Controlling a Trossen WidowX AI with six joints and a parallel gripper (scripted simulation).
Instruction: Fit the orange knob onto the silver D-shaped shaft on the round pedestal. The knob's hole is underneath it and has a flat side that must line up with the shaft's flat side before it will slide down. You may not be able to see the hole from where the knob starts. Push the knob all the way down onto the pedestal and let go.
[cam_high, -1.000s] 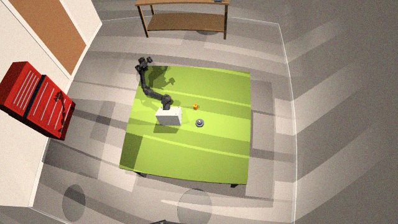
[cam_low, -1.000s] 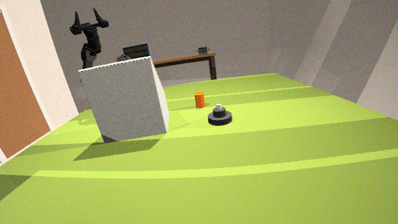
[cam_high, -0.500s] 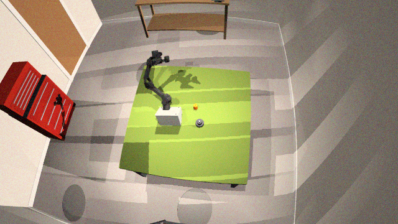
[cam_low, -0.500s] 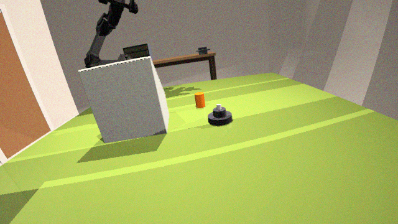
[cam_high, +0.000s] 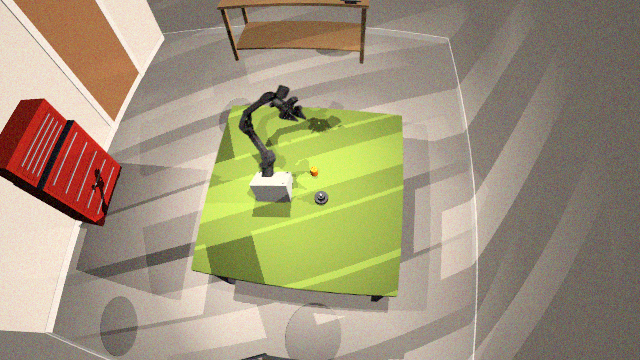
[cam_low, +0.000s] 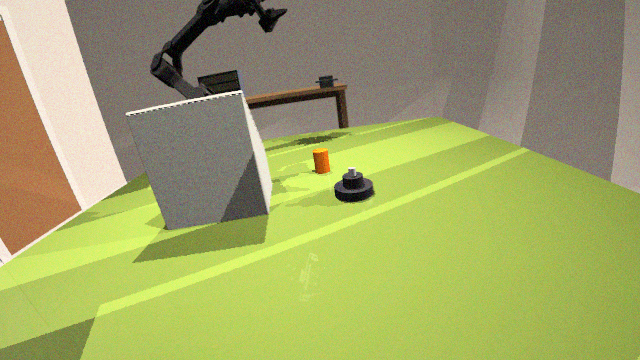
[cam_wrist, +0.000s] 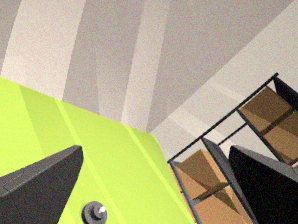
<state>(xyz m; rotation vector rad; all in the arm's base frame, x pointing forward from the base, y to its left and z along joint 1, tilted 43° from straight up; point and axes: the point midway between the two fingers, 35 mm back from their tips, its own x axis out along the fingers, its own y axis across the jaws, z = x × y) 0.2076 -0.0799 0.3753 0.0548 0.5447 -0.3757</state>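
The orange knob (cam_high: 314, 171) (cam_low: 321, 161) stands upright on the green table. Its hole is hidden underneath. The dark round pedestal (cam_high: 318, 202) (cam_low: 354, 193) (cam_wrist: 89, 215) stands a little nearer the exterior camera than the knob. The short silver shaft (cam_high: 321, 195) (cam_low: 352, 171) (cam_wrist: 101, 209) points up from its centre; its flat side cannot be made out. My gripper (cam_high: 301, 119) (cam_wrist: 157, 153) is open and empty, high above the far part of the table, well away from the knob and pedestal. The knob is not in the wrist view.
The white box (cam_high: 272, 192) (cam_low: 205, 165) under the arm's base stands left of the knob and pedestal. The green table (cam_high: 330, 250) (cam_low: 400, 280) (cam_wrist: 115, 150) has edges around them. A wooden bench (cam_high: 300, 35) stands beyond the table, and a red tool cabinet (cam_high: 60, 160) is at the left.
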